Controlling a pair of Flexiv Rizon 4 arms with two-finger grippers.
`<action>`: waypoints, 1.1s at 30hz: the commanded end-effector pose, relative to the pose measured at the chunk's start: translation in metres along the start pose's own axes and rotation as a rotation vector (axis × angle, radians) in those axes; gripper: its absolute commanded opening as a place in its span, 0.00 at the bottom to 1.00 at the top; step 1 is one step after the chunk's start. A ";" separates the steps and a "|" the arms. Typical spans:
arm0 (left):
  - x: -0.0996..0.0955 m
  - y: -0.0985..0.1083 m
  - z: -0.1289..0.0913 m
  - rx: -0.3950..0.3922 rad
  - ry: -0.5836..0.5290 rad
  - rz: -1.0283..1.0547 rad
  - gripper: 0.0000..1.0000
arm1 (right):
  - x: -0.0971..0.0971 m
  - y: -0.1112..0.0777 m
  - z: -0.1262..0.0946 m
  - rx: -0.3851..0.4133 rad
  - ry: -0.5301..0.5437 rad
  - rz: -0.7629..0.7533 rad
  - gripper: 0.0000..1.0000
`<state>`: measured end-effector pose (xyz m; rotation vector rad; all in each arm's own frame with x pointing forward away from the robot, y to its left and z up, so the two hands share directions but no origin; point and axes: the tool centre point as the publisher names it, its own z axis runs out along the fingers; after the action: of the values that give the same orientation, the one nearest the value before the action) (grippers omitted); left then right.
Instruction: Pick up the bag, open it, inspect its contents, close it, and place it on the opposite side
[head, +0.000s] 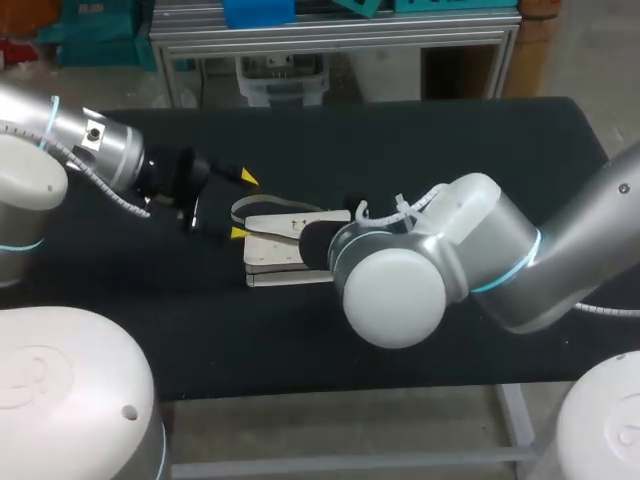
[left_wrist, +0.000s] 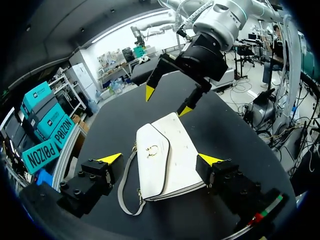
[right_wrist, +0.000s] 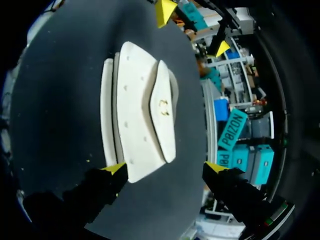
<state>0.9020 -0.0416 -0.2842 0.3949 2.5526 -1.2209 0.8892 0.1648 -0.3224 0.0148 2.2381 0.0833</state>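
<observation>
**One bag (left_wrist: 172, 155), flat and not yet lifted**

Seen from its own wrist, the left end effector (left_wrist: 160, 160) is open and grips nothing. Its yellow tips are spread to either side of the white bag. The bag lies on the black tabletop (left_wrist: 110, 125) with its flap (left_wrist: 152, 172) shut, its gold clasp (left_wrist: 151, 149) facing up and its strap (left_wrist: 125, 185) looped out toward one finger. Just past the bag's far end hangs the right end effector (left_wrist: 166, 101), also open and empty.

The pick-up looks like the step in hand. One end effector should come down with its fingers straddling the bag's body, not the limp strap, and close on the firmer edges. The other is best kept clear, ready for the flap. A smooth, flat bag may slide, so the squeeze should be low and square.

In the head view the right arm's wrist (head: 395, 290) covers its own end effector and about half the bag. I cannot tell whether any tip touches the bag or the tabletop, and the contents are unseen
</observation>
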 end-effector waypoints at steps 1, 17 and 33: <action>0.000 0.001 0.001 -0.014 0.007 0.000 1.00 | -0.010 -0.010 0.003 -0.251 0.053 0.003 1.00; -0.008 0.018 -0.005 -0.128 0.150 -0.247 1.00 | -0.040 -0.014 0.022 -0.152 0.433 -0.058 1.00; -0.008 0.030 -0.021 -0.170 0.111 -0.586 1.00 | -0.030 0.000 0.004 0.109 0.703 0.075 1.00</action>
<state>0.9260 -0.0117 -0.2889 -0.3524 2.9777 -1.1547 0.9183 0.1570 -0.3075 0.0852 2.7784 0.2182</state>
